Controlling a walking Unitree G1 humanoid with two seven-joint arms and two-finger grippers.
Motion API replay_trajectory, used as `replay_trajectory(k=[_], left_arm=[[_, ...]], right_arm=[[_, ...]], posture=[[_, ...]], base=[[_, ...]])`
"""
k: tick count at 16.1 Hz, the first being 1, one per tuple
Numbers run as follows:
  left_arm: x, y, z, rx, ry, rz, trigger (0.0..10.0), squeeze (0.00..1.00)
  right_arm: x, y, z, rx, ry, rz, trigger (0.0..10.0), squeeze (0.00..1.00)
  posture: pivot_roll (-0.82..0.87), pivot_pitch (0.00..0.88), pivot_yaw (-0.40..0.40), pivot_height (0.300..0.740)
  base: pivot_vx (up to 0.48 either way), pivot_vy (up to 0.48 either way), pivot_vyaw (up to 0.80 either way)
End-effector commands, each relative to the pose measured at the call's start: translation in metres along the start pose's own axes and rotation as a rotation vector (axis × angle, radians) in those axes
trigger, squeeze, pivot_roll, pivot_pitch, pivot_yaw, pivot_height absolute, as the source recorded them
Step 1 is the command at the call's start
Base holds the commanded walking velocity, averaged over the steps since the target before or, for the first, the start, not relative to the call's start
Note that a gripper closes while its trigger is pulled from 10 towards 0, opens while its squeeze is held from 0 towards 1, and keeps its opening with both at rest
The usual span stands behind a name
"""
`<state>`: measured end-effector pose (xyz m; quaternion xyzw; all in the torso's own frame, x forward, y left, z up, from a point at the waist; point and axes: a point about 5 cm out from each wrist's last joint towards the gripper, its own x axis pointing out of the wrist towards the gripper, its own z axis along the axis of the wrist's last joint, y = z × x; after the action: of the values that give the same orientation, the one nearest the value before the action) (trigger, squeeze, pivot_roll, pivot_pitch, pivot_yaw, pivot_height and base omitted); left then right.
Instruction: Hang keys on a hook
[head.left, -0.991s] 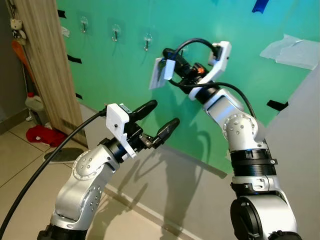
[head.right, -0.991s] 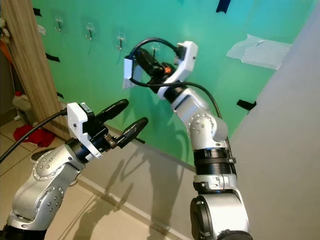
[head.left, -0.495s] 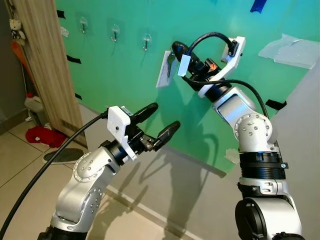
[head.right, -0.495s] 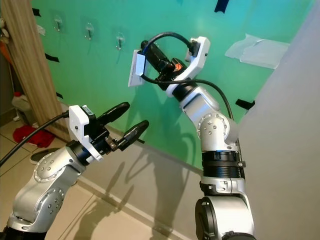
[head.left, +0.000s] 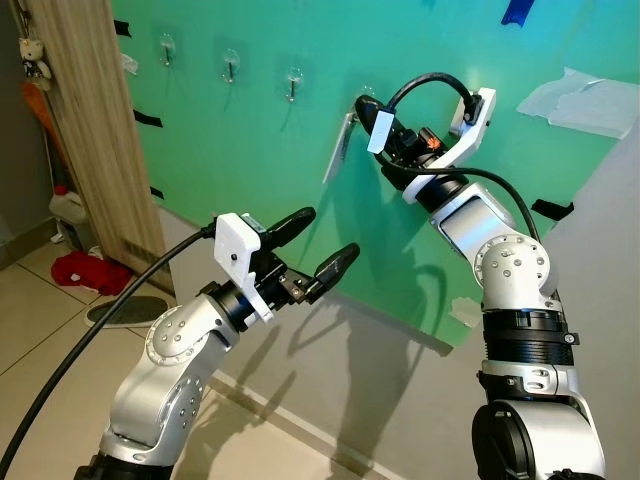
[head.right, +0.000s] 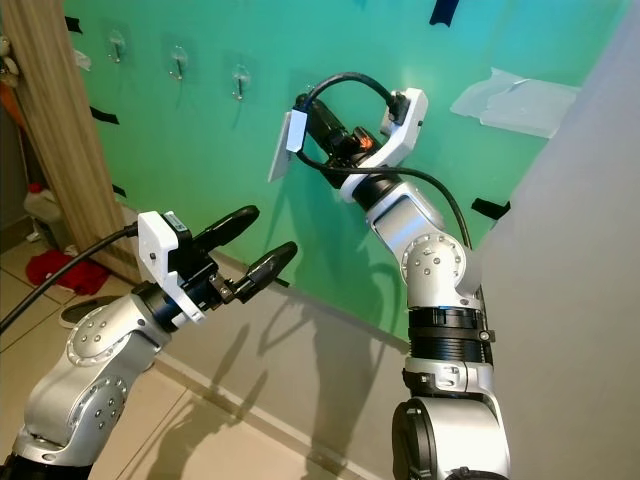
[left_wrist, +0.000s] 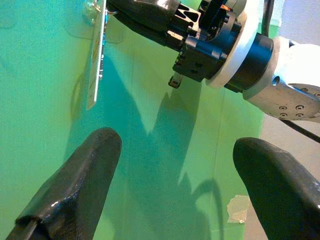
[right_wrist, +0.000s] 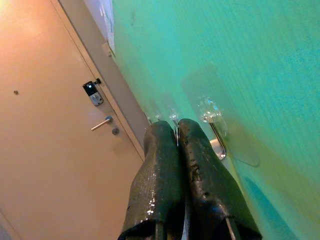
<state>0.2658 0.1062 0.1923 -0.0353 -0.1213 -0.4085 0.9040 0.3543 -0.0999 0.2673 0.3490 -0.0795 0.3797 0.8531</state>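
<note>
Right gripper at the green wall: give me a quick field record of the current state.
right gripper: raised against the green wall, fingers pressed together
held item: white flat key tag, hanging below the fingertips, tilted
target: clear adhesive hook with metal prong, just beside the fingertips
hung yet: cannot tell; the ring is hidden behind the fingers
other hooks: three clear hooks in a row further left on the wall
left gripper: open, held low in front of the wall, holding nothing
floor: red cloth by the wooden panel
</note>
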Motion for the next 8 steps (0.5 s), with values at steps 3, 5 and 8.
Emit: replay_trajectory(k=[3, 5, 8], left_arm=[[0.0029, -0.0056, 0.0045, 0.012, -0.01, -0.032, 10.0, 0.0], [0.0035, -0.0051, 0.0047, 0.014, -0.01, -0.033, 10.0, 0.0], [0.004, -0.0052, 0.0046, 0.014, -0.01, -0.034, 10.0, 0.0]], right_arm=[[-0.0028, -0.0063, 0.0028, 0.015, -0.015, -0.032, 10.0, 0.0], [-0.0026, -0.008, 0.0026, 0.025, -0.016, -0.038, 10.0, 0.0], [-0.0032, -0.0119, 0.0011, 0.031, -0.014, -0.061, 10.0, 0.0]], posture=[[0.08, 0.0, -0.118, 0.74], [0.08, 0.0, -0.118, 0.74], [0.08, 0.0, -0.118, 0.74]], base=[[0.0, 0.0, 0.0], [0.0, 0.0, 0.0], [0.0, 0.0, 0.0]])
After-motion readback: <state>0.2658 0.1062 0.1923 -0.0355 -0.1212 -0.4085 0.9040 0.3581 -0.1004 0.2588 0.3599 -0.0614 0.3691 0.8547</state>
